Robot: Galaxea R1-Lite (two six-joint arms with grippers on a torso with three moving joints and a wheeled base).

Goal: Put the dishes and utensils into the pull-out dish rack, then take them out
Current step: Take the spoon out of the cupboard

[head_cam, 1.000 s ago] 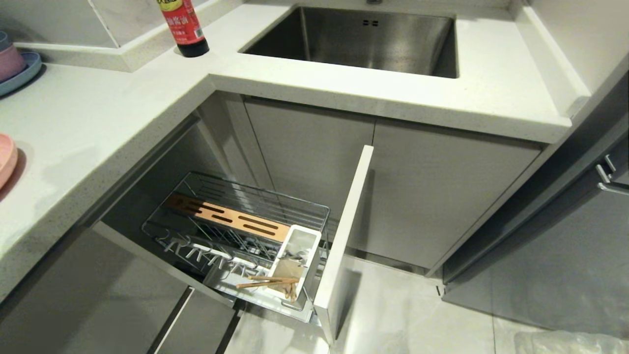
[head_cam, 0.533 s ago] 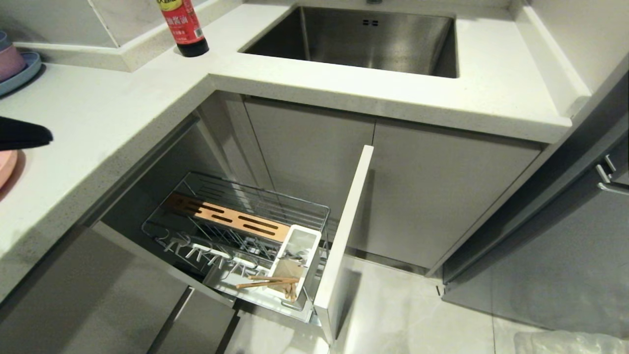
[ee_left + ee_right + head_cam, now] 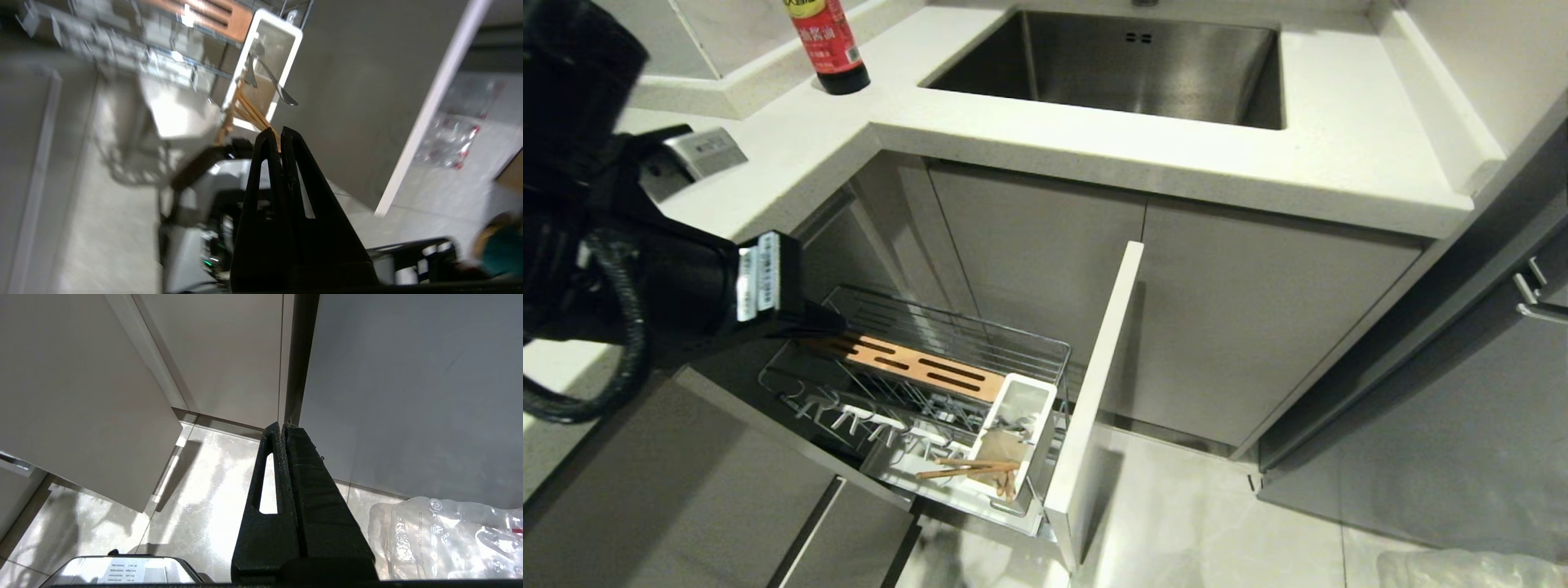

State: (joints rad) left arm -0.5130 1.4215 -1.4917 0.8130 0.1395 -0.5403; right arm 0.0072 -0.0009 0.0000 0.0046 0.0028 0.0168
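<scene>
The pull-out dish rack (image 3: 947, 347) stands drawn out below the counter, its wooden slotted board (image 3: 907, 363) along the back. The white caddy (image 3: 1015, 431) at its front end holds the chopsticks (image 3: 968, 468), which lean out over the rim, and the silver spoon (image 3: 274, 83). My left gripper (image 3: 837, 328) is shut and empty, hovering above the rack's back left corner and pointing toward the caddy (image 3: 267, 61). The chopsticks (image 3: 250, 115) lie well beyond its tips (image 3: 274, 131). My right gripper (image 3: 282, 426) hangs shut near the floor. The dishes are hidden behind my left arm.
The rack's pale front panel (image 3: 1094, 392) juts out over the floor. A lower drawer front (image 3: 686, 490) stands out at the left. On the counter are a sauce bottle (image 3: 829, 45) and the steel sink (image 3: 1119, 61). A plastic bag (image 3: 1462, 567) lies on the floor at the right.
My left arm has swung in from the left over the counter edge and now reaches above the rack, covering the pink plate and the stacked bowls. Nothing in the rack has moved.
</scene>
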